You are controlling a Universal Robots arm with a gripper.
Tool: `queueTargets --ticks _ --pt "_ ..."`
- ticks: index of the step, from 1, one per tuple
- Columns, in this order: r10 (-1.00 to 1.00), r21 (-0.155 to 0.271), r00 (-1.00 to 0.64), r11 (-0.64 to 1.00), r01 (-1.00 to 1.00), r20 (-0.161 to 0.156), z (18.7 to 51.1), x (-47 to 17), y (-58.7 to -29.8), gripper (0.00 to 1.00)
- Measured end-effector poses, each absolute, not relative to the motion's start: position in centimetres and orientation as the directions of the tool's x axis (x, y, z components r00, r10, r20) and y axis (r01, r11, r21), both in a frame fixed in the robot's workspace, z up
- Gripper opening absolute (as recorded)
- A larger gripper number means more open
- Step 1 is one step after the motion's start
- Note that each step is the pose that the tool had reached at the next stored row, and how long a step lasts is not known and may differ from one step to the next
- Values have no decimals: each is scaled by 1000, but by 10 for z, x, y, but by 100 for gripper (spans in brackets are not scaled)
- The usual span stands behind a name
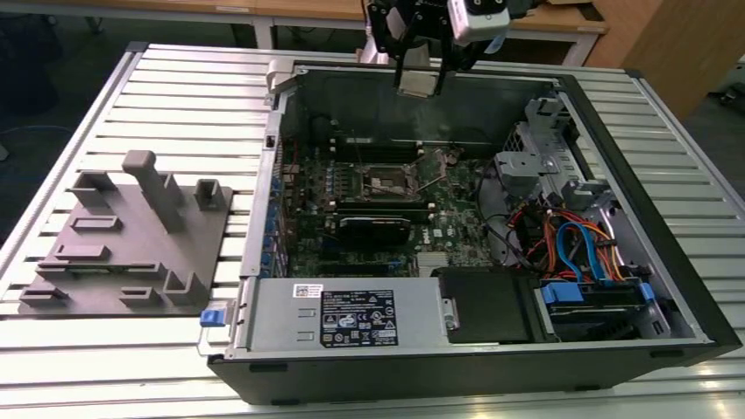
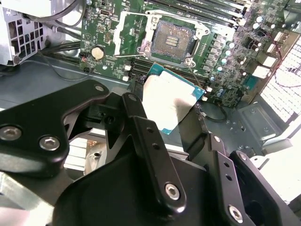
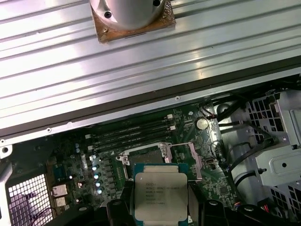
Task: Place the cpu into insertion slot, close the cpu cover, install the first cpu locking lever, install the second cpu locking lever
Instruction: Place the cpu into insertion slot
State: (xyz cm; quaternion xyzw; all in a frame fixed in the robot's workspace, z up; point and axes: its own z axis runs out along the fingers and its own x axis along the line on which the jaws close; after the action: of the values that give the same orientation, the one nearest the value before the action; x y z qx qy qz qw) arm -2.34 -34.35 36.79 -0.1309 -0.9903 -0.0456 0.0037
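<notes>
My gripper (image 1: 418, 80) hangs over the far wall of the open computer case (image 1: 652, 218), shut on the cpu (image 1: 417, 84), a flat square chip with a dull silvery top. The black fingers (image 2: 141, 122) clamp two opposite edges of the cpu (image 2: 171, 96), which also shows in the first wrist view (image 3: 161, 193). The insertion slot (image 1: 388, 179) lies open on the green board below, nearer the camera in the exterior view, with its dark centre (image 2: 174, 40) bare and clear of the chip (image 3: 143, 157). A silver frame rims the slot. I cannot pick out the cpu cover, but the locking levers show beside the slot.
A grey moulded fixture (image 1: 128, 244) sits on the ribbed metal table (image 1: 187, 96) at the exterior view's left. Inside the case are long memory slots (image 3: 131, 134), a black module (image 1: 372, 229), a power supply (image 1: 349, 319), and coloured cables (image 1: 570, 244) by the drive cage.
</notes>
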Motion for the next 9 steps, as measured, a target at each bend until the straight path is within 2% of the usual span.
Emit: queueTargets --ticks 9 --pt "273 89 -962 958 273 19 368 -23 -344 54"
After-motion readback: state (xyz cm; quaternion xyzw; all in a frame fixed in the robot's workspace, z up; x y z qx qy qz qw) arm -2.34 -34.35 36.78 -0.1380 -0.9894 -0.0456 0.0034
